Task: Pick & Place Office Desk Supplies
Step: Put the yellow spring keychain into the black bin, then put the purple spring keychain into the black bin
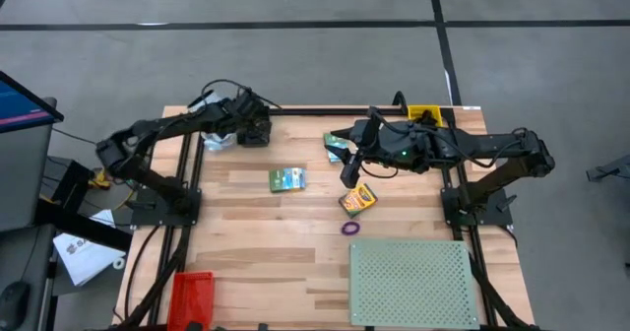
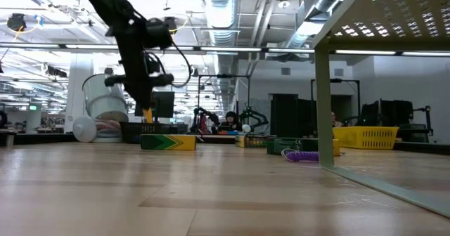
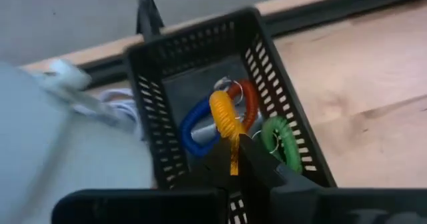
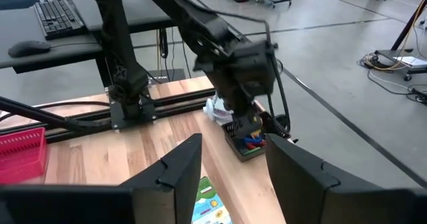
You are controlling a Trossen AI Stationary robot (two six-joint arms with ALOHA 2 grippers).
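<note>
From above, my left gripper [image 1: 254, 124] is at the far left part of the worktop [image 1: 256, 252], over a small black basket [image 1: 254, 132]. My right gripper [image 1: 347, 168] hangs over the middle of the far side. Just near of it lies the yellow-orange crayon box [image 1: 358, 201], and a purple ring [image 1: 350, 228] lies a bit nearer still. One green box [image 1: 287, 179] lies left of the crayon box, and another green box [image 1: 337, 147] lies beside my right arm. The pale green board [image 1: 411, 283] is at the near right, and a red basket [image 1: 192, 297] at the near left. From worktop height, my left gripper [image 2: 146, 95] hangs above the basket with a yellow ring [image 2: 148, 114] below it. In my left wrist view, my jaws are pressed together, pinching the yellow ring [image 3: 227, 121] over the basket, where blue [image 3: 190, 125], orange [image 3: 249, 102] and green [image 3: 279, 139] rings lie. In my right wrist view, my jaws are spread with nothing between them.
</note>
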